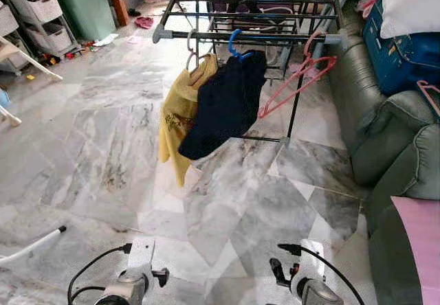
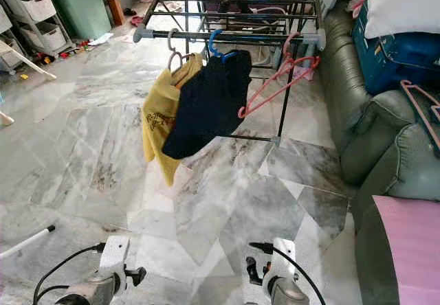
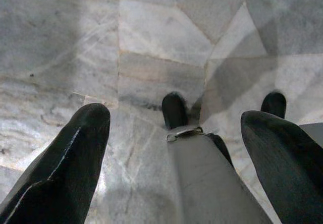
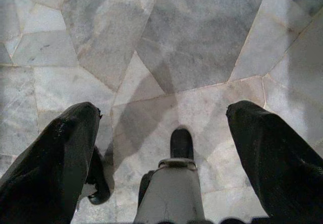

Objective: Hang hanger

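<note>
Pink hanger [image 1: 297, 80]: empty, hooked on the rack's front rail at 1 o'clock, tilted, just beside the dark garment
Drying rack [image 1: 247, 36]: dark metal frame at 12 o'clock on the marble floor [image 1: 103, 154]
Dark garment [image 1: 227, 102]: on a blue hanger [image 1: 236, 42], middle of the rail
Yellow shirt [image 1: 180, 113]: on a pale hanger, touching the dark garment, toward 11 o'clock
Green sofa [image 1: 392, 140]: at 3 o'clock, second pink hanger [image 1: 430, 95] lying on its arm
Storage drawers [image 1: 41, 16]: far off at 10 o'clock
Left gripper [image 3: 174, 128]: low at 7 o'clock, fingers spread wide, holding nothing
Right gripper [image 4: 161, 128]: low at 5 o'clock, fingers spread wide, holding nothing
</note>
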`<state>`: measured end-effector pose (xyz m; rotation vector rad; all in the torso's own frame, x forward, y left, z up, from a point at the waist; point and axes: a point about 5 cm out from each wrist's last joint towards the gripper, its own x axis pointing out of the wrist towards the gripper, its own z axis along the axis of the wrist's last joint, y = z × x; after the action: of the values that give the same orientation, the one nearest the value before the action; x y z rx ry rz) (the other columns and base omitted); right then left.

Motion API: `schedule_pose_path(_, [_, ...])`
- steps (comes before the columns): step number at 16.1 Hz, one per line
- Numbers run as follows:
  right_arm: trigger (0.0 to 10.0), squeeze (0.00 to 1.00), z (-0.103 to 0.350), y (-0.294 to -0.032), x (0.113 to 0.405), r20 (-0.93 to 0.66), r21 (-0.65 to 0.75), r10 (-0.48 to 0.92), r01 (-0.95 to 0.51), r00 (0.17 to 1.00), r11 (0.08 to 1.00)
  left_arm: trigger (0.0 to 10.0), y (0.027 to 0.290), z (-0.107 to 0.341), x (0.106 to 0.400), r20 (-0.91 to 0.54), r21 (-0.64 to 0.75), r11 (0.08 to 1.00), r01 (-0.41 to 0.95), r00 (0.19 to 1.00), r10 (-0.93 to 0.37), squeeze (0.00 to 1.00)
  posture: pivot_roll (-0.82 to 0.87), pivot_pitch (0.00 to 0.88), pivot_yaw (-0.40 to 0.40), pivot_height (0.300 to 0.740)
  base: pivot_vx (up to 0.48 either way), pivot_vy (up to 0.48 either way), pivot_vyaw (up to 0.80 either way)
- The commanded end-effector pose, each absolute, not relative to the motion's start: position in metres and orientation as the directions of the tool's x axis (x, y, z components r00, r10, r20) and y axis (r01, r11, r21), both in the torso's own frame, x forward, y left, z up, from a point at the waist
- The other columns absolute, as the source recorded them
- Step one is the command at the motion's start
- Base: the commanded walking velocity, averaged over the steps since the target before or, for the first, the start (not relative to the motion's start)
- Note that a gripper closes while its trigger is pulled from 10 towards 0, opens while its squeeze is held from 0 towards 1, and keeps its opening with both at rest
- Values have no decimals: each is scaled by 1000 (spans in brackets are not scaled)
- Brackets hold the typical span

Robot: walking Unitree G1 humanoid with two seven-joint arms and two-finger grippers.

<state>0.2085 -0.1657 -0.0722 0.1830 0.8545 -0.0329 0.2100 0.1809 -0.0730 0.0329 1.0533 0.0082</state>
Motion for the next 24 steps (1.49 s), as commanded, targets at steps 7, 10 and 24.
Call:
schedule_pose_path(7, [10000, 0, -78, -160, 199, -790, 113, 111, -34, 603, 993, 10000, 188, -78, 200, -880, 53, 998, -45, 469, 68, 0, -85, 116, 5, 740, 0, 0, 0])
schedule_pose_path(10, [10000, 0, -80, -160, 195, -795, 117, 110, -27, 596, 993, 10000, 187, -77, 202, -878, 60, 998, -17, 474, 60, 0, -92, 119, 10, 740, 0, 0, 267])
schedule_pose_path(24, [10000, 0, -84, -161, 187, -802, 140, 107, 10, 588, 990, 10000, 185, -73, 209, -875, 98, 991, 95, 483, 40, 0, -131, 126, 53, 740, 0, 0, 800])
